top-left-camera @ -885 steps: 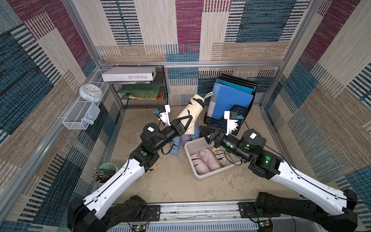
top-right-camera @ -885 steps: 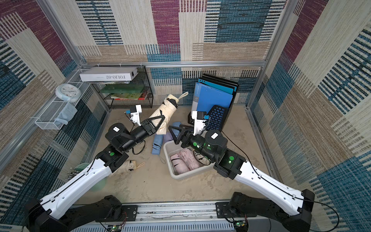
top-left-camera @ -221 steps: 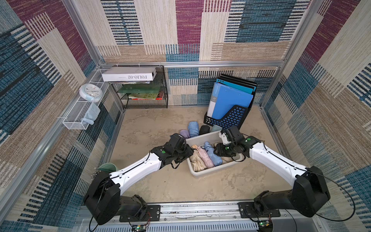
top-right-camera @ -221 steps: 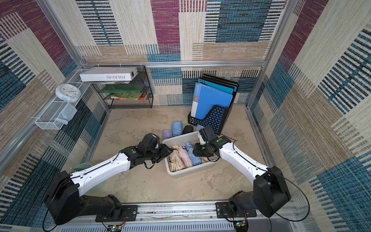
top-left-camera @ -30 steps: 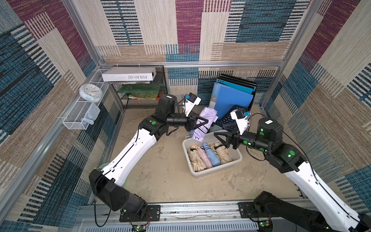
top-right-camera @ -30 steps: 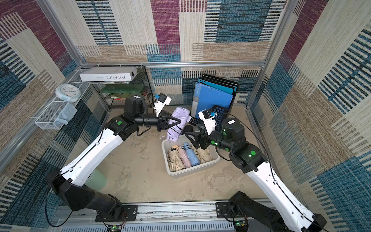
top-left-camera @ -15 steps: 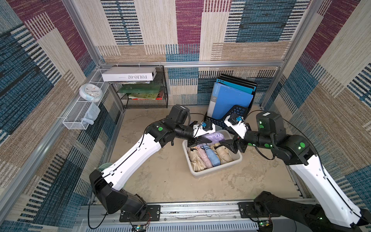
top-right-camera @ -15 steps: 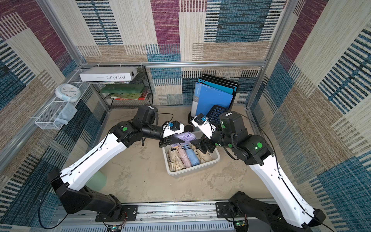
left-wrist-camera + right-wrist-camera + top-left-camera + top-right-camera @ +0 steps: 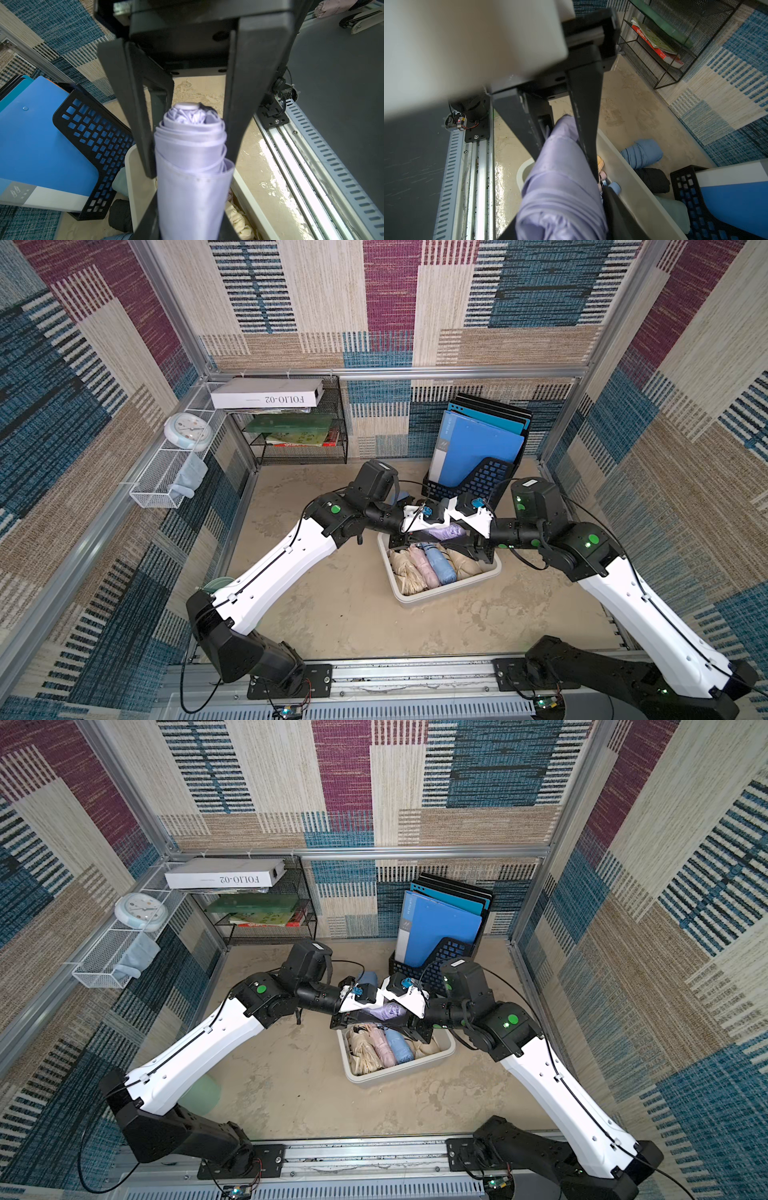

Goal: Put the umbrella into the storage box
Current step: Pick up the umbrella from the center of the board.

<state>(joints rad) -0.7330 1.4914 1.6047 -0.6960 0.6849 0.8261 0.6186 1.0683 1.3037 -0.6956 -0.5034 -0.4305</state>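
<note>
Lilac umbrella (image 9: pixel 448 532) above off-white storage box (image 9: pixel 446 590)

The lilac umbrella (image 9: pixel 446 532) has come down: a second ago the left gripper (image 9: pixel 190 166) was holding it higher over the storage box (image 9: pixel 440 593), and now it is hanging level just over the box's far end. The right gripper (image 9: pixel 566 164), gaping wide beside the box a moment back, is now clamping in from the opposite side, its fingers pressing the fabric. Both arms have reached lower, meeting over the box. The beige umbrellas were already lying inside a few seconds back.
</note>
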